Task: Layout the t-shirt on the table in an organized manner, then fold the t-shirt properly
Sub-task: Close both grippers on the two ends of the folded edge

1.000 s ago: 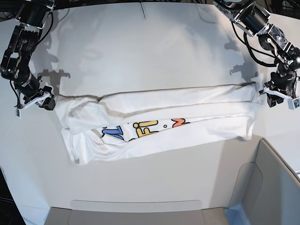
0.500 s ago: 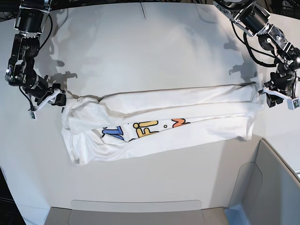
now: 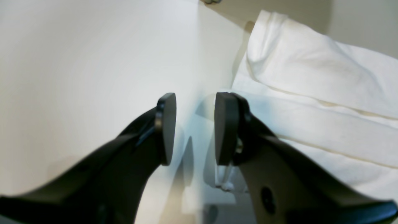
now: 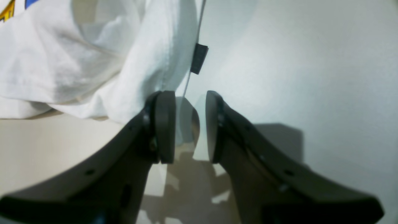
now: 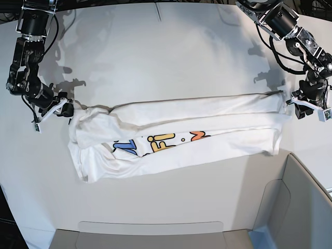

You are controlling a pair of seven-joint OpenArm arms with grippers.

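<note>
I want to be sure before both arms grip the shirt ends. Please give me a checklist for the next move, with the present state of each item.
1. Left gripper open: ok, a clear gap shows between its pads.
2. Right gripper open: ok, nothing between its pads.
3. Left gripper at the t-shirt end: ok, one finger hangs above the folded edge in the left wrist view.
4. Right gripper at the other end: ok, beside the cloth near the black label.
5. Cloth inside either jaw: not ok, neither holds cloth yet.
6. Shirt flat on the table: not ok, the end by the right gripper is bunched.
</note>
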